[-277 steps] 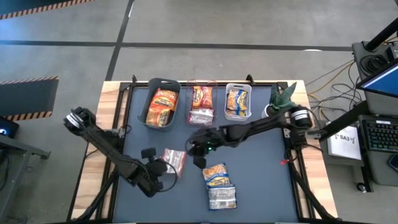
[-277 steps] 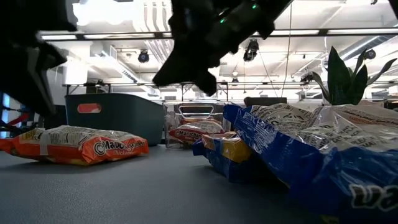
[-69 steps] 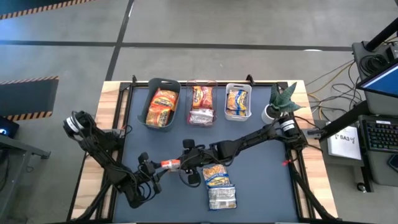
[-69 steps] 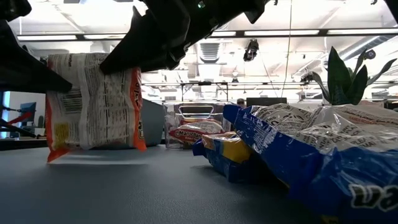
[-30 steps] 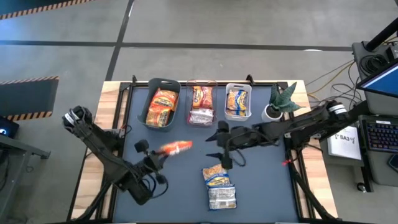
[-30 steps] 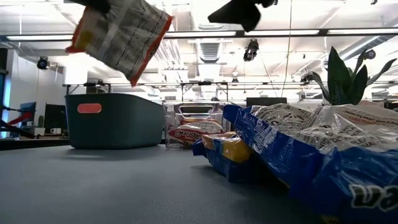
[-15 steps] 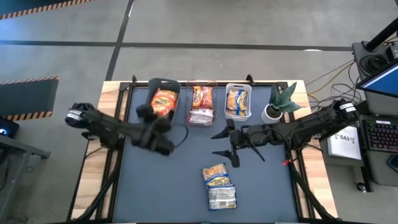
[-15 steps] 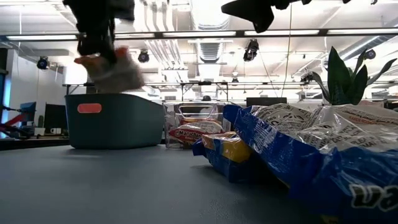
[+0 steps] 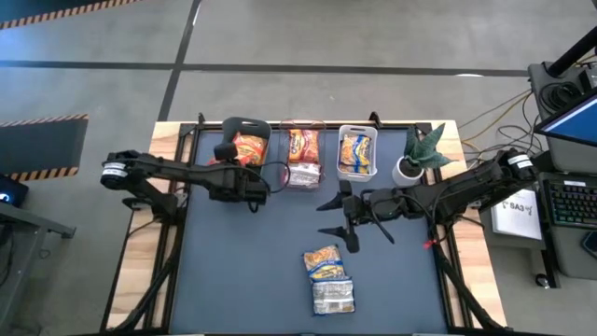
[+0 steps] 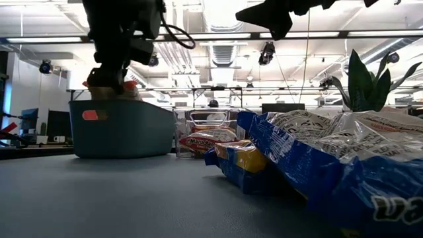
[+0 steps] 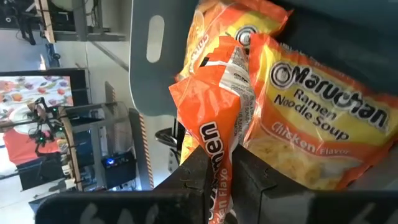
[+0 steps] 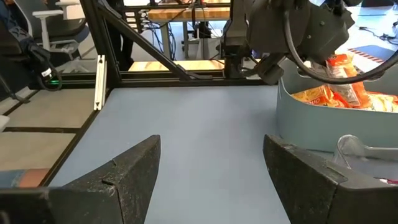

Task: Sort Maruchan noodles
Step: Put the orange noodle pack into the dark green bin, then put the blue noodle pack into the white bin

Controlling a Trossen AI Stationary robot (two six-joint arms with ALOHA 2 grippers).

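My left gripper [image 9: 229, 153] is shut on an orange Maruchan noodles packet [image 11: 217, 106] and holds it over the teal bin [image 9: 263, 177] at the table's far left. Other orange packets [image 11: 317, 124] lie in that bin. In the low view the held packet [image 10: 109, 89] shows just above the bin's rim. My right gripper [image 9: 336, 217] hangs open over the table's middle, with nothing between its fingers. A yellow-and-blue packet [image 9: 324, 263] and one more packet [image 9: 333, 297] lie flat near the front edge. My left gripper pinches the orange packet by its near end [image 11: 216, 163] between its two fingers [image 11: 194, 177]. The fingers slant down from the table's near side toward the bin. The packet stands on edge and reaches out past the fingers over the packets in the bin; whether it touches them I cannot tell.
A clear bin [image 9: 301, 131] with red-and-white packets and a white bin [image 9: 357, 131] with a yellow packet stand to the right of the teal one. A potted plant [image 9: 422, 149] stands at the far right corner. Bare mat lies on the table's left half.
My left gripper has swung from over the table's left middle toward the far edge, up to the teal bin, and has rolled at the wrist. The orange packet has gone with it, lifted clear, and now stands over the bin.
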